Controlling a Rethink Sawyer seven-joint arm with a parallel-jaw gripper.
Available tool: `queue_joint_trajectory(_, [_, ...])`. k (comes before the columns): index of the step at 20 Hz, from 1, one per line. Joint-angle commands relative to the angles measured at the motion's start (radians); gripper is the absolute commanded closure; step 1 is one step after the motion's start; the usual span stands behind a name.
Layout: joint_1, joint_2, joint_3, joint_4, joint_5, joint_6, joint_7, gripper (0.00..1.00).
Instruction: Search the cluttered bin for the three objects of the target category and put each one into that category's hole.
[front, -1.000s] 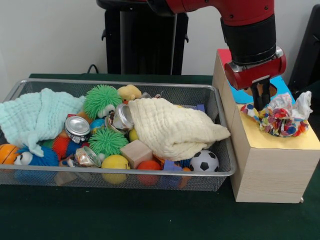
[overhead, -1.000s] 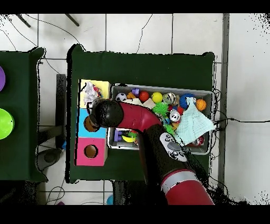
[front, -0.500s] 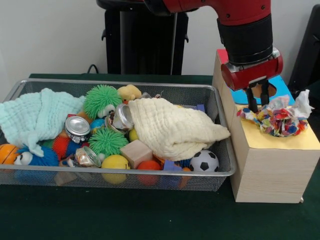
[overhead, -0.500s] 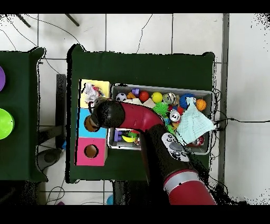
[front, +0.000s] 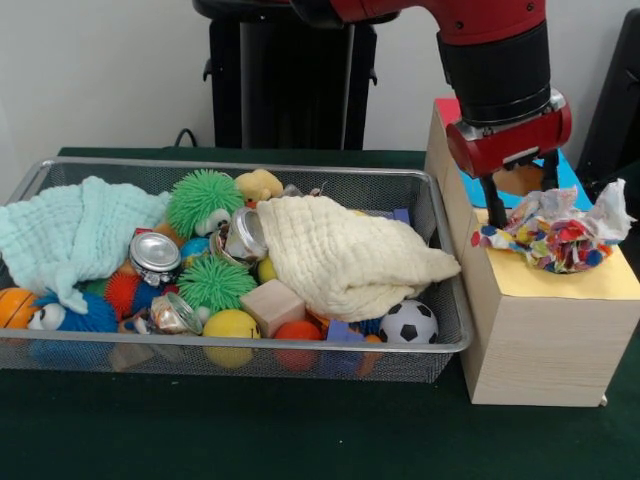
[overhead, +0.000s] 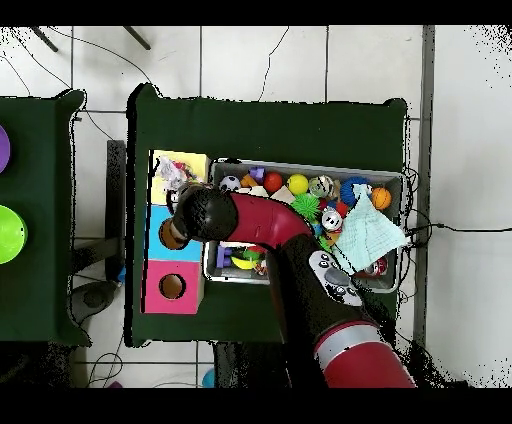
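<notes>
Above the wooden box's (front: 540, 330) yellow end panel (front: 560, 283) the gripper (front: 520, 195) hangs released, fingers spread and empty. Just below and in front of it, a crumpled, confetti-printed wrapper (front: 555, 238) rests on that panel, seemingly covering its hole; whether it has sunk in at all I cannot tell. By my judgement this deposit is unfinished, and further targets remain among the mesh bin's (front: 440, 230) clutter, perhaps the shiny cans (front: 155, 255) near its left side.
</notes>
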Motion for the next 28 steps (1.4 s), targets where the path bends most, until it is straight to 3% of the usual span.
queue_joint_trajectory(1, [-0.037,0.016,0.031,0.009,-0.037,0.089,0.058,0.00])
queue_joint_trajectory(7, [-0.009,-0.006,-0.013,-0.015,-0.040,0.186,0.071,0.00])
queue_joint_trajectory(12, [0.032,-0.071,-0.088,-0.048,-0.051,0.363,0.103,0.00])
queue_joint_trajectory(21, [0.053,-0.106,-0.112,-0.068,-0.053,0.448,0.141,0.00])
queue_joint_trajectory(25, [-0.059,-0.152,0.052,0.081,0.091,0.147,0.128,0.00])
queue_joint_trajectory(28, [-0.097,-0.153,0.108,0.119,0.101,0.041,0.129,0.00])
